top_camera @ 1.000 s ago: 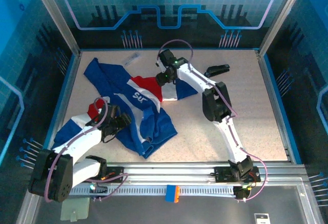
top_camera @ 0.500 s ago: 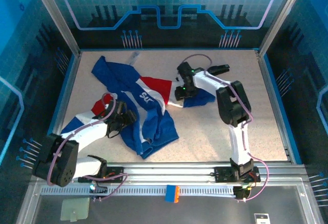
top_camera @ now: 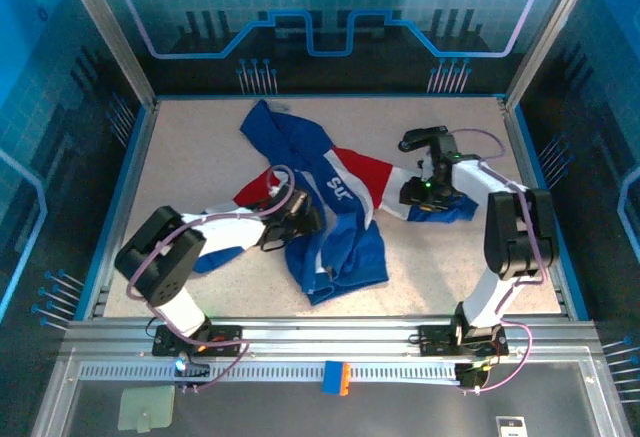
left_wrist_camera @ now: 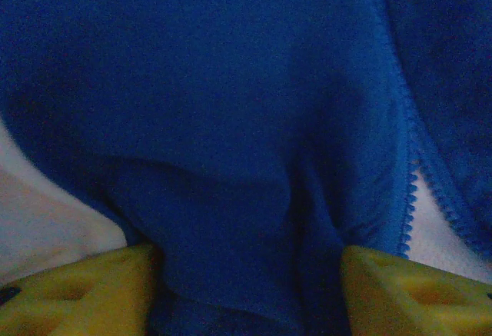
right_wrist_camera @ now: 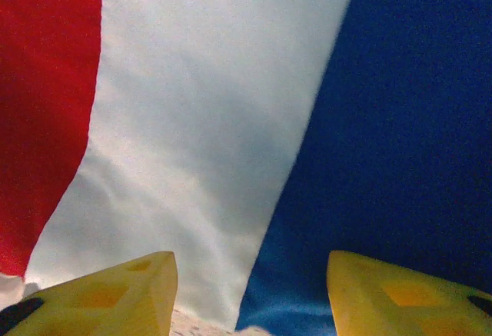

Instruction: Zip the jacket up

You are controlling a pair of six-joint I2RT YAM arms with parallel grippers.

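The jacket [top_camera: 345, 249], royal blue with red and white bands and white chest lettering, lies crumpled across the middle of the table, hood toward the back. My left gripper [top_camera: 300, 219] sits on its left half. In the left wrist view, bunched blue jacket [left_wrist_camera: 231, 121] fills the gap between the yellow fingertips [left_wrist_camera: 92, 294] of that gripper [left_wrist_camera: 247, 290], and a line of zipper teeth [left_wrist_camera: 407, 167] runs down the right. My right gripper [top_camera: 415, 192] rests on the right sleeve. In its wrist view that gripper [right_wrist_camera: 252, 294] stands open over the flat white and blue jacket [right_wrist_camera: 215, 121].
A small black stapler-like object [top_camera: 422, 138] lies just behind the right gripper. Metal posts and blue walls enclose the table [top_camera: 200, 137]. An orange and blue piece [top_camera: 335, 377] sits on the front rail.
The whole jacket has slid to the right across the table. Both grippers travelled right with it, the left arm stretching far out and the right arm folding toward the right side.
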